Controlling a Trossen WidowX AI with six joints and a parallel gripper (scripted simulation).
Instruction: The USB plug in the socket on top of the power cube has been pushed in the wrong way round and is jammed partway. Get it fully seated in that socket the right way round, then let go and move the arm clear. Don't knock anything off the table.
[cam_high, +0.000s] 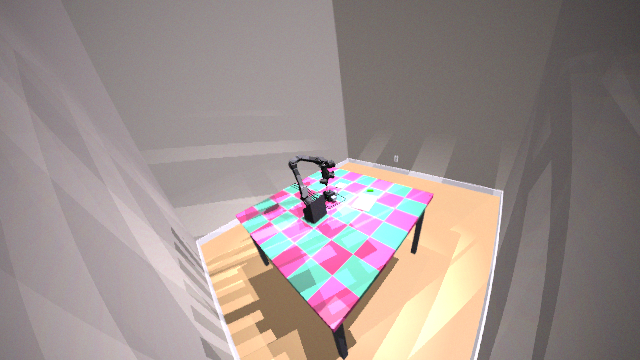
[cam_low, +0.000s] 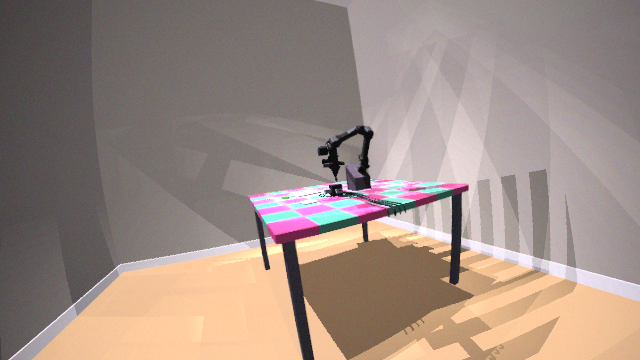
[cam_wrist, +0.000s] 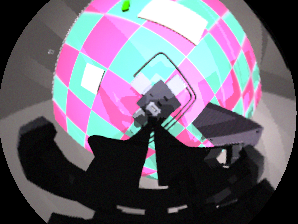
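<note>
The dark power cube (cam_high: 330, 196) (cam_low: 332, 190) (cam_wrist: 166, 93) stands on the checkered table in front of the arm's base. My gripper (cam_high: 326, 183) (cam_low: 336, 180) (cam_wrist: 152, 124) points down just above the cube, its fingertips nearly together. It is shut on the USB plug (cam_wrist: 153, 108), a small light grey piece at the fingertips in the wrist view, over the cube's top. The top and exterior views are too small to show the plug. The socket is hidden, and I cannot tell how deep the plug sits or which way round it is.
Thin dark cables (cam_low: 372, 200) (cam_wrist: 194, 95) run around the cube and over a table edge. A white sheet (cam_high: 364, 202) (cam_wrist: 172, 21) and a small green object (cam_high: 370, 190) (cam_low: 285, 198) (cam_wrist: 126, 5) lie beyond it. The arm's dark base block (cam_high: 315, 210) (cam_low: 357, 177) (cam_wrist: 225, 125) is close by.
</note>
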